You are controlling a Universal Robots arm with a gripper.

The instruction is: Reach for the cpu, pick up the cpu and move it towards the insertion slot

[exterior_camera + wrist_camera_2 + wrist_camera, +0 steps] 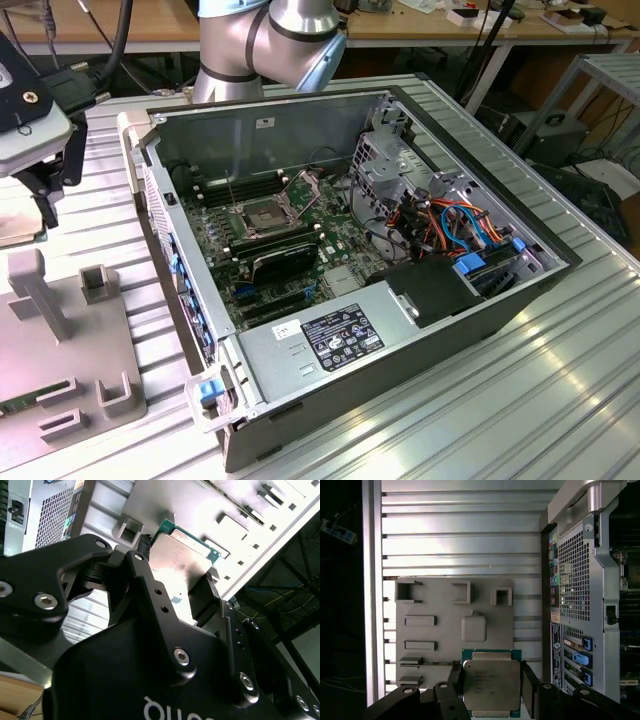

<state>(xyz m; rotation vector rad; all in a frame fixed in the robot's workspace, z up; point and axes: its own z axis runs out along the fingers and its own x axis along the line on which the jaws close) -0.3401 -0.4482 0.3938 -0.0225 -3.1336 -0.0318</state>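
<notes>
The cpu (491, 686), a flat square chip with a metal lid and a green rim, sits between my two black fingers (527, 680) in both wrist views. My gripper (490, 670) is shut on it by two opposite edges, and the chip (181, 565) hangs above the grey fixture plate (435, 630). In the exterior view my gripper (40, 200) is at the far left, over that plate (60, 340) and outside the computer case. The insertion slot (262, 215), a square metal-framed socket with a dark centre, lies on the motherboard with its latch frame (305, 185) raised.
The open computer case (400, 300) lies on a ribbed aluminium table (560, 400). Its near wall (175, 270) stands between the fixture plate and the motherboard. Grey blocks (95, 285) rise from the plate. A black finned card (285, 260) and drive cables (450, 225) sit inside the case.
</notes>
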